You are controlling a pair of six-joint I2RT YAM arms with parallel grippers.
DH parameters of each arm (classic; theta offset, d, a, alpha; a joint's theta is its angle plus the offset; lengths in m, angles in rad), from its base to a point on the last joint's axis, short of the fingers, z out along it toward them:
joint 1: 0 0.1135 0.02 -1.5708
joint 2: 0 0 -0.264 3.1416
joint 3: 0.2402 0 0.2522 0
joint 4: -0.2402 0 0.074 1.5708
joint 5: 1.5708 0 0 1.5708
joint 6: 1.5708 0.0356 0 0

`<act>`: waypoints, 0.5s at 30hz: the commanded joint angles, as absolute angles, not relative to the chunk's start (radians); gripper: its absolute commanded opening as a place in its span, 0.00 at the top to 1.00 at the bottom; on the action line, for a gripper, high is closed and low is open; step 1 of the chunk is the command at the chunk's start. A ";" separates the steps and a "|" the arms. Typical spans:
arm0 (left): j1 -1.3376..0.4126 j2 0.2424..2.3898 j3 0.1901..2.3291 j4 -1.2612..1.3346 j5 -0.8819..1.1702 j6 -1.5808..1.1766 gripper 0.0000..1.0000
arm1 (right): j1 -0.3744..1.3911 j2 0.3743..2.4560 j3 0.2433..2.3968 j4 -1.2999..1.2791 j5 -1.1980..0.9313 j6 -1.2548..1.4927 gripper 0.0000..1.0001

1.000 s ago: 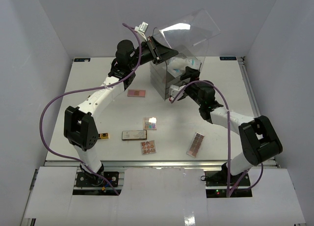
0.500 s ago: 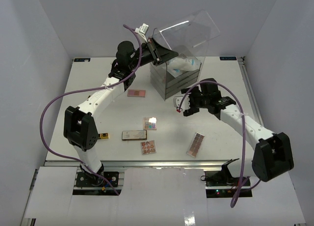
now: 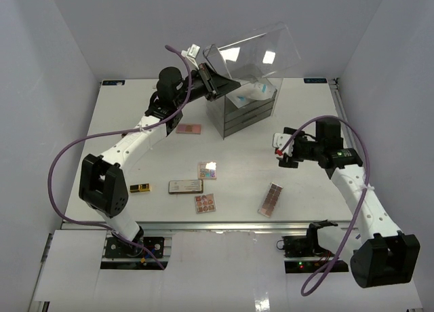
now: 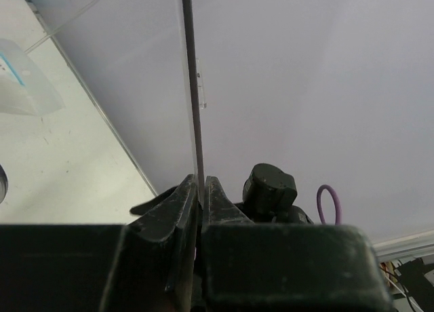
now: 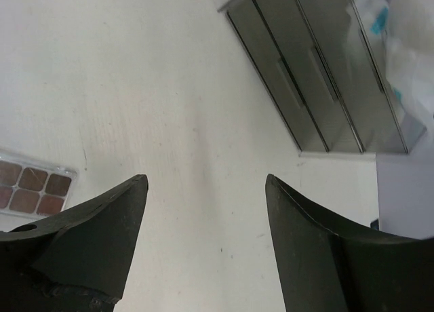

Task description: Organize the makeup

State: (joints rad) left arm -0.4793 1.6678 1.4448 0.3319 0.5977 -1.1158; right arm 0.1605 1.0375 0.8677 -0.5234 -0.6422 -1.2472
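The clear drawer box (image 3: pixel 248 112) stands at the far side of the white table (image 3: pixel 129 108). Its see-through lid (image 3: pixel 252 49) is tipped up above the box. The left gripper (image 3: pixel 211 81) is at the box's top left corner, and its fingers (image 4: pixel 184 198) are pinched tight on the thin edge of the lid. White-and-blue packets (image 3: pixel 255 89) lie in the open top of the box. The right gripper (image 3: pixel 283 156) hangs low over the table, to the right of the box and a bit nearer the arm bases. Its fingers (image 5: pixel 102 224) are wide apart and hold nothing. A pink palette (image 3: pixel 188 128) lies flat just left of the box. The other makeup lies well apart from the box, on the side toward the arm bases. There is a square palette (image 3: pixel 207 170), and past it a grey compact (image 3: pixel 186 186) and a reddish palette (image 3: pixel 205 203). A brown palette (image 3: pixel 271 199) lies out to their right, and a black-gold tube (image 3: pixel 140 187) lies furthest left. The right wrist camera shows the brown palette (image 5: pixel 32 188) at its left edge and the box (image 5: pixel 319 81) at the top right.
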 commanded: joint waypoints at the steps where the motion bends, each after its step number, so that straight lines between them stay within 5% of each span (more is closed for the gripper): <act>1: -0.468 1.584 1.426 0.309 0.549 -1.094 0.94 | 0.052 1.045 0.894 -0.502 -0.775 -1.123 0.24; 15: -0.539 1.640 1.453 0.073 0.526 -0.999 0.80 | -0.029 1.070 0.861 -0.348 -0.812 -0.951 0.23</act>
